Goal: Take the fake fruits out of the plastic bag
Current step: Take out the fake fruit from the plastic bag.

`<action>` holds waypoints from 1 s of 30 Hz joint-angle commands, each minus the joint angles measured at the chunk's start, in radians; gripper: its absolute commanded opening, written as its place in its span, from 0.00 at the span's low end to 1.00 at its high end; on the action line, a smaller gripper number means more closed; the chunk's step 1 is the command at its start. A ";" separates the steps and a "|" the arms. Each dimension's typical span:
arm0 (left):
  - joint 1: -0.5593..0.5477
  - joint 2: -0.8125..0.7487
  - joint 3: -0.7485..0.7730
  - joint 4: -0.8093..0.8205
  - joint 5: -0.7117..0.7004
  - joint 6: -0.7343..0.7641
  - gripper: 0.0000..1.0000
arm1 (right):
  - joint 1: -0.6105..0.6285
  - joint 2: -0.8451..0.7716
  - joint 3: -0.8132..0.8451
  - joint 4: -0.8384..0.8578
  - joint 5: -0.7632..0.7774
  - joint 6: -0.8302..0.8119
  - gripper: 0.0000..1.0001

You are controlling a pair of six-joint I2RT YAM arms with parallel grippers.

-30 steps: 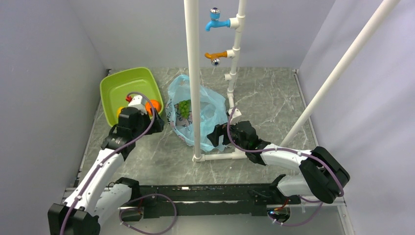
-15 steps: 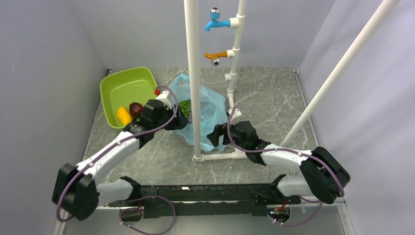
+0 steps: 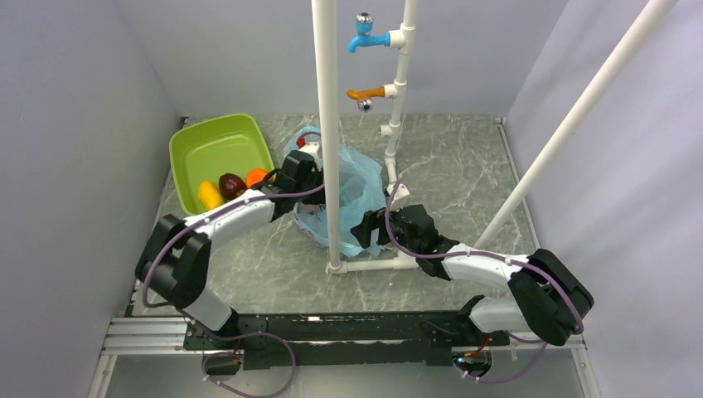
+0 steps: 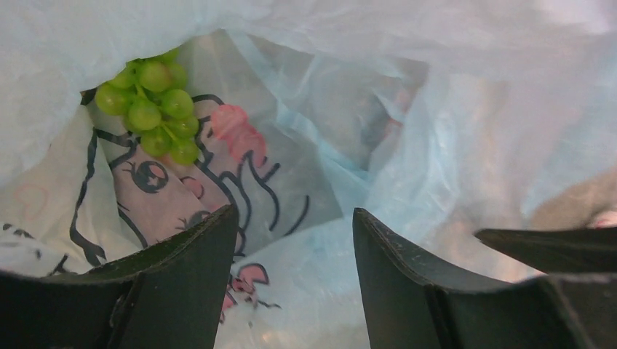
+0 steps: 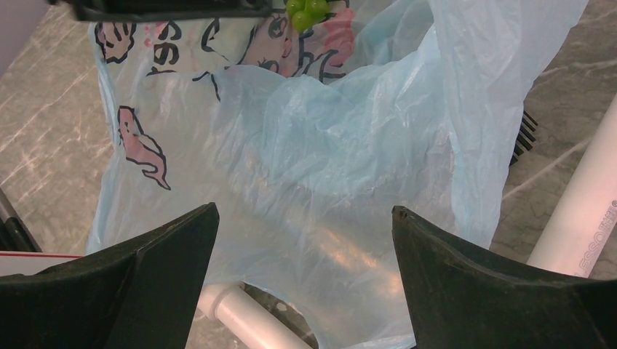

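The light-blue plastic bag (image 3: 356,186) lies at mid-table round the white upright pipe (image 3: 326,99), its cartoon print showing in both wrist views. A green grape bunch (image 4: 153,120) rests inside it, also at the top edge of the right wrist view (image 5: 309,11). My left gripper (image 3: 313,184) reaches into the bag's mouth, open (image 4: 295,218), the grapes ahead and up-left of its fingers, only bag film between them. My right gripper (image 3: 362,230) stands open (image 5: 305,218) at the bag's near edge. A yellow fruit (image 3: 209,196), a dark red one (image 3: 230,183) and an orange one (image 3: 255,176) lie in the tray.
The lime-green tray (image 3: 217,145) sits at the back left. A white pipe frame with a floor bar (image 3: 373,265) and a blue tap (image 3: 365,37) and orange tap (image 3: 365,95) stands mid-table. A slanted white pole (image 3: 580,108) crosses the right side. Grey walls close in.
My left arm swung right from over the tray into the bag's mouth, leaving the orange fruit in the tray, and its jaws narrowed a little. The right arm stayed still.
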 commanded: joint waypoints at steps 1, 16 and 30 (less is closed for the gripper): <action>-0.002 0.078 0.035 0.090 -0.085 0.083 0.65 | -0.003 -0.010 0.043 0.025 0.010 -0.015 0.92; -0.002 0.308 0.175 0.058 -0.352 0.223 0.76 | -0.003 0.004 0.048 0.026 0.007 -0.015 0.92; 0.021 0.452 0.362 -0.003 -0.429 0.284 0.81 | -0.002 0.008 0.048 0.025 0.006 -0.016 0.92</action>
